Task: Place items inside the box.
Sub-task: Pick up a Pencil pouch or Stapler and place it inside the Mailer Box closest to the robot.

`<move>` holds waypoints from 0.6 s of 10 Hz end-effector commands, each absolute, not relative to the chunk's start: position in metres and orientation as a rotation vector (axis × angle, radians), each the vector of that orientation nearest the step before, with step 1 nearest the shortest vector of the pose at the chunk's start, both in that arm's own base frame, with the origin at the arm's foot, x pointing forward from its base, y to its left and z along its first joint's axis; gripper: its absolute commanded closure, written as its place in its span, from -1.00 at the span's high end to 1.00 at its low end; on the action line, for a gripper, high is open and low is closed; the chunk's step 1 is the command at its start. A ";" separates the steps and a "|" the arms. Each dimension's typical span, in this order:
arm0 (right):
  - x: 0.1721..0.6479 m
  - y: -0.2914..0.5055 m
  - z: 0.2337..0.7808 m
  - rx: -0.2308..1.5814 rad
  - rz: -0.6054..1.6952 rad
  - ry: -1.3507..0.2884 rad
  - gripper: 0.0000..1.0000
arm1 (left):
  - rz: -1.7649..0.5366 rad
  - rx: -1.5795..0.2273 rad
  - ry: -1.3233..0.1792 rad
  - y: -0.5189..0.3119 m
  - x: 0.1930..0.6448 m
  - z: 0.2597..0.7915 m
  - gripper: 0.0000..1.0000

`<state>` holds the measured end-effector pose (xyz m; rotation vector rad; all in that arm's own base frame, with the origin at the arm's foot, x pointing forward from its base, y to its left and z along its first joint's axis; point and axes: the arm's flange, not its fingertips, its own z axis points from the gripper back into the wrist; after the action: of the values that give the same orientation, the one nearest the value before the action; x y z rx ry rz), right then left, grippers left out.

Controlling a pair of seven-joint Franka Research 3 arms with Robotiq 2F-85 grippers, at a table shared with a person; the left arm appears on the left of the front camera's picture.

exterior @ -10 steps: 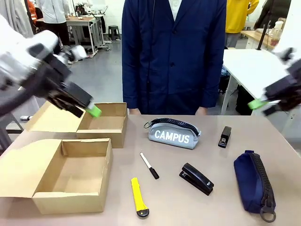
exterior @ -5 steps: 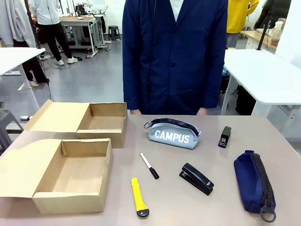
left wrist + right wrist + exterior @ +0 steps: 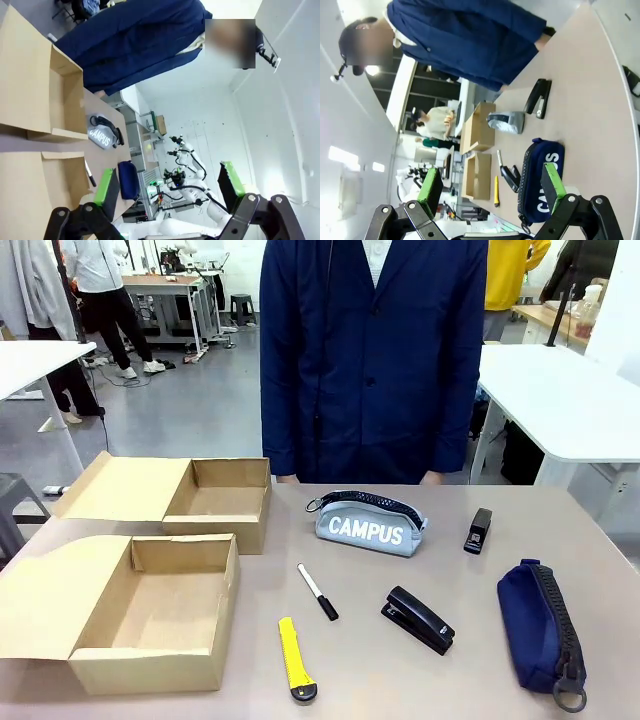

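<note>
The black stapler [image 3: 417, 619] lies at the front right of the table, with the grey CAMPUS pouch [image 3: 368, 524] behind it near the person. The box [image 3: 150, 612], wide and with its flap laid out to the left, stands open at the front left. In the left wrist view, my left gripper [image 3: 167, 182] hangs open high above the box [image 3: 55, 185] and the pouch [image 3: 102, 137]. My right gripper [image 3: 491, 182] is open too, far above the table, looking at the stapler [image 3: 510, 177], the pouch [image 3: 506, 121] and the box [image 3: 476, 175].
A smaller cardboard box [image 3: 215, 502] stands open behind the box. A marker [image 3: 318, 591], a yellow cutter [image 3: 292, 658], a navy pouch [image 3: 537, 628] and a small black stapler [image 3: 478, 530] lie on the table. A person in a dark blue coat [image 3: 370, 360] stands at the far edge.
Both arms, which reached in from the left and right a second ago, have pulled out of the front view. Nothing on the table has moved.
</note>
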<state>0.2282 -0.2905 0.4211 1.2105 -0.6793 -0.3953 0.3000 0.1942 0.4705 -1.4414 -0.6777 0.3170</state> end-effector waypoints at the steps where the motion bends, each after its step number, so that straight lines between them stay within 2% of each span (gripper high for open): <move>1: 0.226 -0.289 0.430 1.199 -0.353 -0.697 1.00 | 0.277 -1.411 -0.666 0.198 0.280 0.484 1.00; 6: 0.226 -0.286 0.430 1.197 -0.374 -0.665 1.00 | 0.277 -1.411 -0.666 0.198 0.280 0.484 1.00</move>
<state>0.2238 -0.2872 0.4293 1.1949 -0.6645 -0.3790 0.2799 0.1980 0.4825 -1.4082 -0.6652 0.2878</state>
